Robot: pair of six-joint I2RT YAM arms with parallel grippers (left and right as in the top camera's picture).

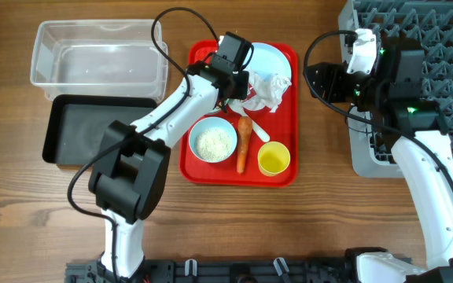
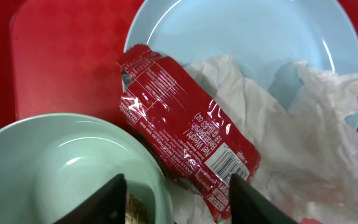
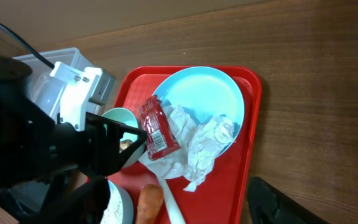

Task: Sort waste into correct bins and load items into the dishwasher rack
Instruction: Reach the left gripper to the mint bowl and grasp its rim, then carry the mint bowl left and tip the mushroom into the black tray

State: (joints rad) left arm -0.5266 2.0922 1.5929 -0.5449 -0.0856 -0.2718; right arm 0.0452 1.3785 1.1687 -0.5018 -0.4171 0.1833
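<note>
From overhead, the red tray (image 1: pixel 288 118) sits mid-table, with the clear tub (image 1: pixel 97 63) and the black tub (image 1: pixel 93 130) to its left and the grey dishwasher rack (image 1: pixel 423 47) to its right. On the tray are the pale blue plate (image 1: pixel 278 55) at the far end and the crumpled napkin (image 1: pixel 267 90) overlapping its near rim. Nearer lie the light blue bowl (image 1: pixel 193 140) holding rice grains (image 1: pixel 214 145), the carrot (image 1: pixel 243 145) just beside it, the white spoon (image 1: pixel 256 130) and the yellow cup (image 1: pixel 274 159). The left gripper (image 1: pixel 234 79) hangs over the tray's far half, beside the napkin. The right gripper (image 1: pixel 314 79) is off the tray, between it and the rack.

The left wrist view shows the red foil wrapper (image 2: pixel 179 143) lying slanted over the plate's rim and the napkin, its lower end next to the mint-green bowl (image 2: pixel 55 162). The fingers (image 2: pixel 114 199) stand partly apart, one on each side of that lower end — one above the bowl's rim, the other at the wrapper's edge, where contact is hard to judge. A brown scrap (image 2: pixel 132 208) shows inside the bowl.

The right wrist view looks across the tray from the rack side, with the wrapper between bowl and plate. Only one of its own fingers (image 3: pixel 291 202) is clear, far out at the lower right — the jaws look wide, with nothing between them.
</note>
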